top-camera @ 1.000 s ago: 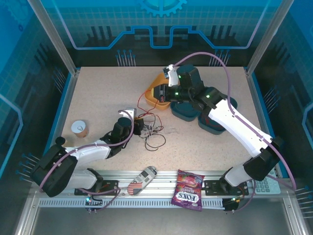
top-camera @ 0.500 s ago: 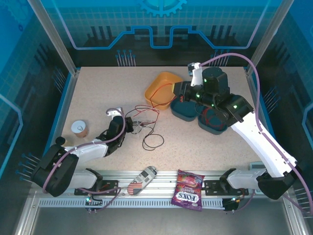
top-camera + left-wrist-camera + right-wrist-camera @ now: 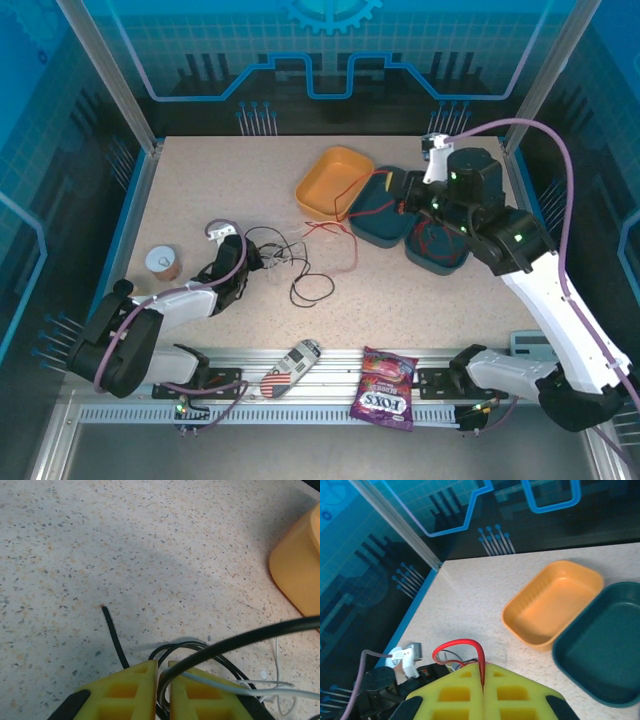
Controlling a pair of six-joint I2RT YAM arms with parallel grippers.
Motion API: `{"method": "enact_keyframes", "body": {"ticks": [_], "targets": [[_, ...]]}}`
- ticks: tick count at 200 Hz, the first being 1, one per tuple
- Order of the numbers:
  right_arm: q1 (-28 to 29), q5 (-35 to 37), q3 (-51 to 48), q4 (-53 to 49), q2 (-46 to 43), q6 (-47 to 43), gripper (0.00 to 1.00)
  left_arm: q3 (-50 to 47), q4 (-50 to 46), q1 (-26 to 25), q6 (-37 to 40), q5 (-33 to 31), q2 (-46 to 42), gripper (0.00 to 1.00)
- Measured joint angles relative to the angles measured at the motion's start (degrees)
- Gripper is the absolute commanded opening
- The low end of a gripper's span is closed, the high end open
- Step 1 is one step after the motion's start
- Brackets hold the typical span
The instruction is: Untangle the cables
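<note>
From above, the left gripper [image 3: 250, 265] sits low at left of centre, at the edge of the tangle. The black cable [image 3: 312, 289] and white cable [image 3: 287, 254] loop just beside it. The red cable [image 3: 335, 228] is strung rightward past the orange tray [image 3: 325, 160] to the right gripper [image 3: 412, 205], which is over the teal trays [image 3: 372, 236].

At the left wrist, the left gripper [image 3: 162, 672] pinches the black cable [image 3: 240, 640], with the white cable [image 3: 250, 687] trailing beside it.

At the right wrist, the right gripper [image 3: 483, 672] is pressed together on the red cable [image 3: 457, 644]. The orange tray [image 3: 552, 602] is empty, as is the visible part of the teal tray [image 3: 600, 655].

I'd worry that pulling the red cable could tighten the knot, catch the orange tray's rim, or slip the thin wire free.
</note>
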Motion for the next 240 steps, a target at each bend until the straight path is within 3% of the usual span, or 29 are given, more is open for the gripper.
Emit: {"method": "enact_keyframes", "body": {"ticks": [163, 197, 240], "targets": [[-4.28, 4.70, -3.06, -5.01, -5.40, -0.59, 0.00, 0.02, -5.20, 2.80, -0.63, 0.39, -0.59, 0.17], [-4.35, 4.87, -5.49, -4.81, -6.56, -0.50, 0.00, 0.07, -7.28, 3.15, -0.55, 0.79, -1.09, 0.26], [-4.42, 0.48, -12.72, -1.09, -6.51, 1.07, 0.00, 1.16, -11.39, 3.28, 1.07, 3.48, -6.12, 0.54]]}}
